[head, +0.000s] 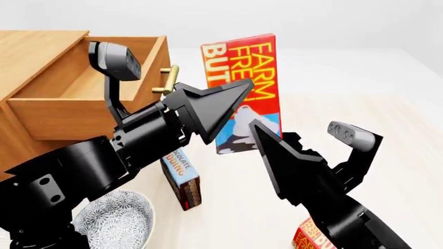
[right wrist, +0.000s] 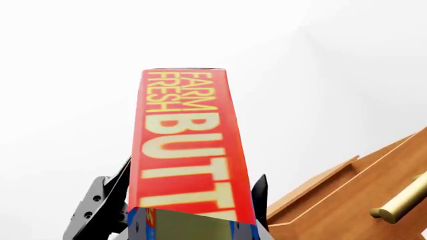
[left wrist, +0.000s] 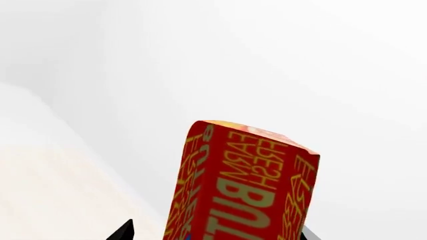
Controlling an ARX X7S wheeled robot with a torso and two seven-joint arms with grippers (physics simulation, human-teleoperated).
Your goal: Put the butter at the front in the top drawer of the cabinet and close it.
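Observation:
A red-orange butter (head: 237, 59) carton stands upright in the air to the right of the cabinet (head: 31, 49). My right gripper (head: 260, 132) is shut on its lower, picture end; in the right wrist view the butter (right wrist: 190, 145) fills the space between the fingers of the right gripper (right wrist: 195, 169). My left gripper (head: 242, 92) reaches across the carton's middle, open, its fingers to either side of the butter (left wrist: 243, 185), with a gap on one side in the left wrist view. The top drawer (head: 76, 120) is pulled out, its brass handle (head: 168, 79) close behind the carton.
A second butter carton (head: 309, 236) lies under my right arm at the front. A chocolate pudding box (head: 184, 180) stands below the left arm, next to a patterned bowl (head: 118, 222). The drawer (right wrist: 347, 202) and its handle (right wrist: 403, 200) show in the right wrist view.

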